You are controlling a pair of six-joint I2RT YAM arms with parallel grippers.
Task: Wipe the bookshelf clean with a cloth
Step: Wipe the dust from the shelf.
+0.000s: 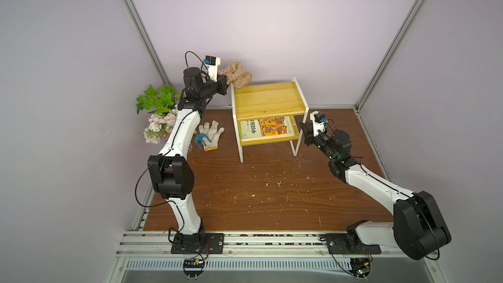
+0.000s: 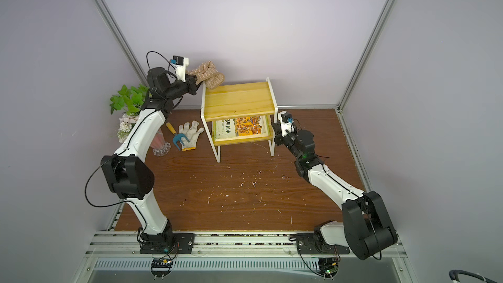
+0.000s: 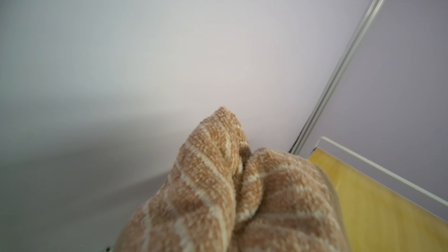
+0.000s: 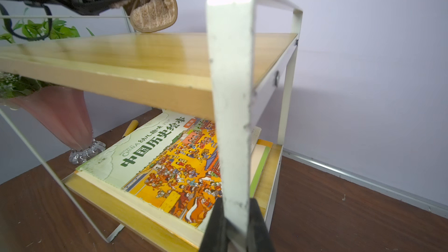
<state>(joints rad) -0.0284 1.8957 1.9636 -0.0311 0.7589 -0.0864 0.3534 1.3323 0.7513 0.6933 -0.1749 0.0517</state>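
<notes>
At the far-left back corner of the small two-tier white-framed bookshelf (image 1: 268,99) with yellow wooden boards, the bunched tan-brown striped cloth (image 1: 236,77) sticks out past the left gripper (image 1: 226,81). Its fingers are pinched tight on the cloth's near end, and the bulk hangs beyond the fingertips over the top board's corner; board contact unclear. The right gripper (image 4: 236,210) has its fingers (image 4: 258,221) pressed on either side of the bookshelf's white front-right frame strip. A colourful picture book (image 1: 265,129) lies flat on the lower board.
</notes>
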